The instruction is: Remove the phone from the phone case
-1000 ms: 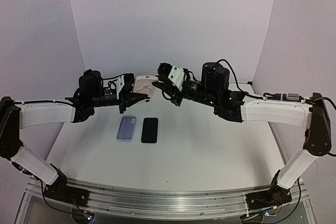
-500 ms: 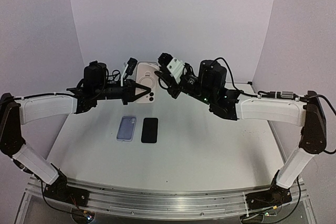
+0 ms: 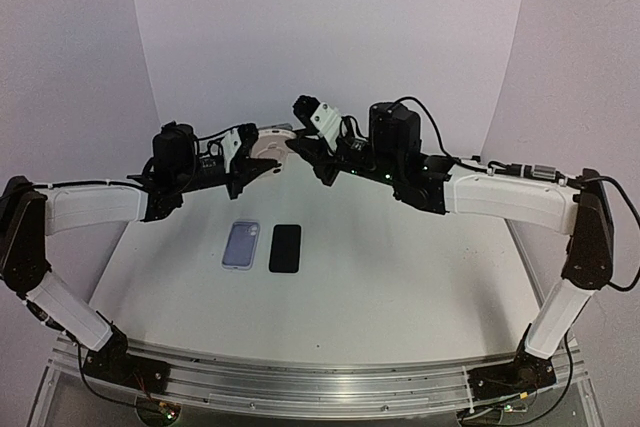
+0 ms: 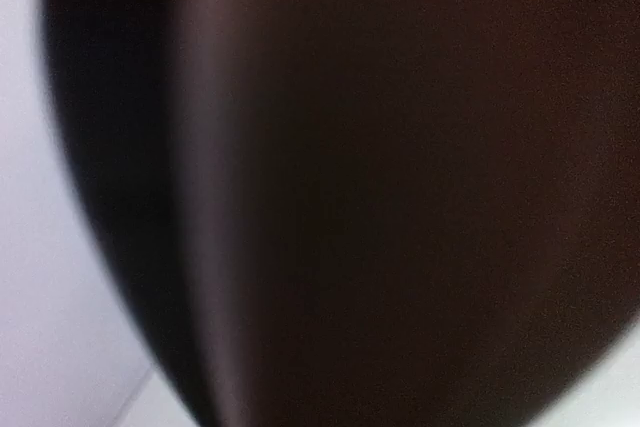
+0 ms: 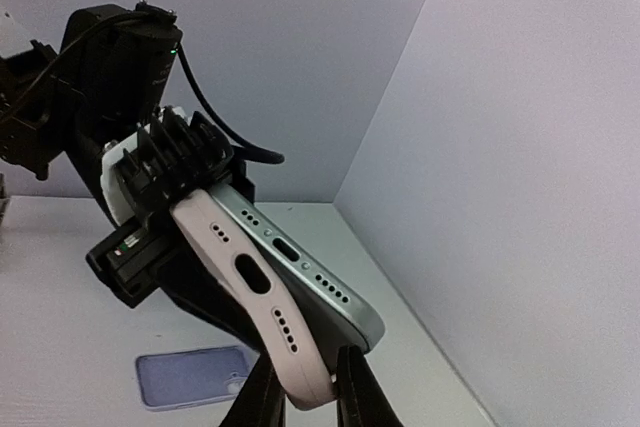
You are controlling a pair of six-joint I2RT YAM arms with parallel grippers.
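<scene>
Upper centre overhead, above the worktop [image 3: 400, 267], our left fingers [image 3: 252, 165] clamp the phone [image 5: 300, 257] at its far end. Our right fingers [image 5: 262, 397] pinch the phone case [image 5: 240, 277] by its lip. We should peel steadily, both grips firm.

Robotics lab bench, white table [image 3: 400, 282], seamless pale backdrop [image 3: 330, 27] wrapping it, aluminium mounting rail [image 3: 320, 379] along near edge

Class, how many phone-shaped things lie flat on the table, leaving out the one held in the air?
2. A lilac one lies on the table; a black one lies just right of it. The far part is partly hidden, so more are possible.
</scene>
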